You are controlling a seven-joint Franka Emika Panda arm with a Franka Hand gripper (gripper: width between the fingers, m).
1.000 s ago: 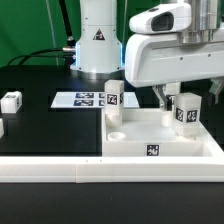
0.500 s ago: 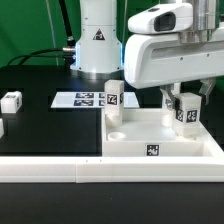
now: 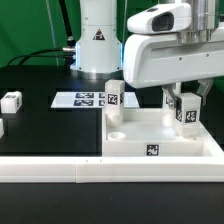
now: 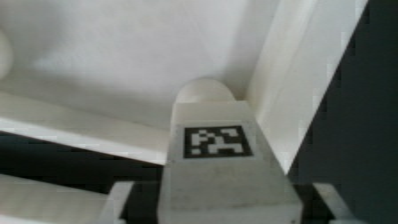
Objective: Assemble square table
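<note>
Exterior view: at the right of the frame, the gripper [image 3: 186, 106] is clamped on an upright leg [image 3: 186, 117], long axis vertical, at the near right corner of the top [image 3: 160, 138]. Whether it is seated cannot be told. A second leg [image 3: 113, 95] stands at the far left corner.

Wrist view: the leg [image 4: 217, 120] is held between the fingers [image 4: 128, 202], close to the top's rim [image 4: 306, 60]. Only tags are seen, and no words can be read.

**Square table parts: status**

You have the tabletop [image 3: 185, 150] flat on the desk [image 3: 50, 135], rim up, with a tag on its near wall. An open socket shows in the near corner on the exterior view's left. The standing leg [image 3: 113, 95] is upright at the far corner, same side. The held leg [image 3: 186, 113] is upright between the end effector [image 3: 186, 104] fingers at the other near corner. The loose leg [image 3: 11, 101] lies well apart.
</note>
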